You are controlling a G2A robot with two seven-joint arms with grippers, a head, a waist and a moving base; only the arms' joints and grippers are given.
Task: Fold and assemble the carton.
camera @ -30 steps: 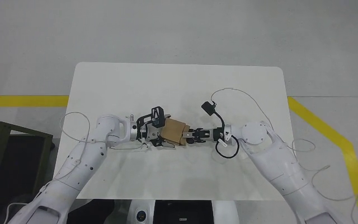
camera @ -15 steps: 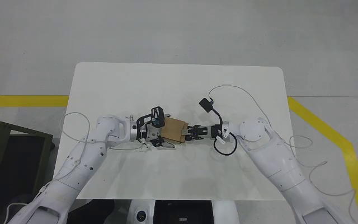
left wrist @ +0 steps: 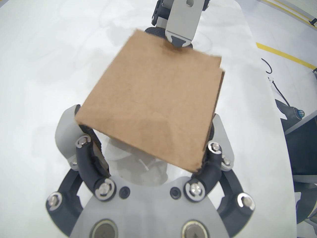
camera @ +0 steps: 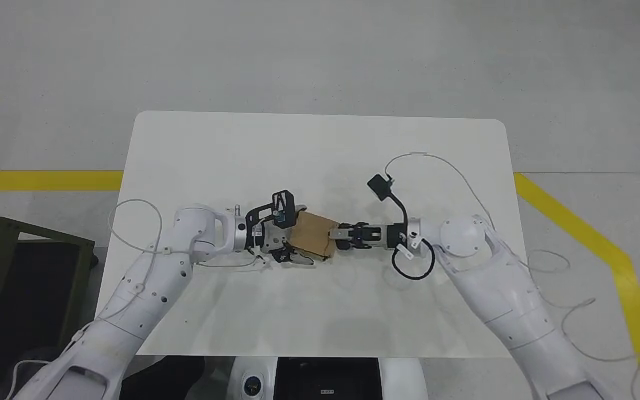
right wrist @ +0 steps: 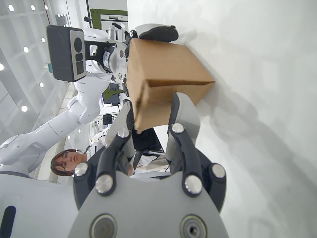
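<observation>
A brown cardboard carton [camera: 313,234] is held near the middle of the white table [camera: 200,160], between my two grippers. My left gripper [camera: 283,240] is open around it: in the left wrist view its fingers [left wrist: 74,130] stand at the two sides of the carton [left wrist: 153,105]. My right gripper [camera: 340,236] meets the opposite end. From the right wrist view, its fingers [right wrist: 184,115] sit on either side of the end flap of the carton [right wrist: 163,63], pinching it. One left fingertip [left wrist: 177,41] lies at the carton's far edge.
A thin cable [camera: 440,165] from the right arm loops over the table's right half. A dark bin [camera: 30,270] stands on the floor past the left edge. Bare tabletop lies behind and in front of the carton.
The right arm shifted slightly left, then back right, with its wrist turning a little. The carton tilted briefly and stays held between both grippers. The left arm kept still.
</observation>
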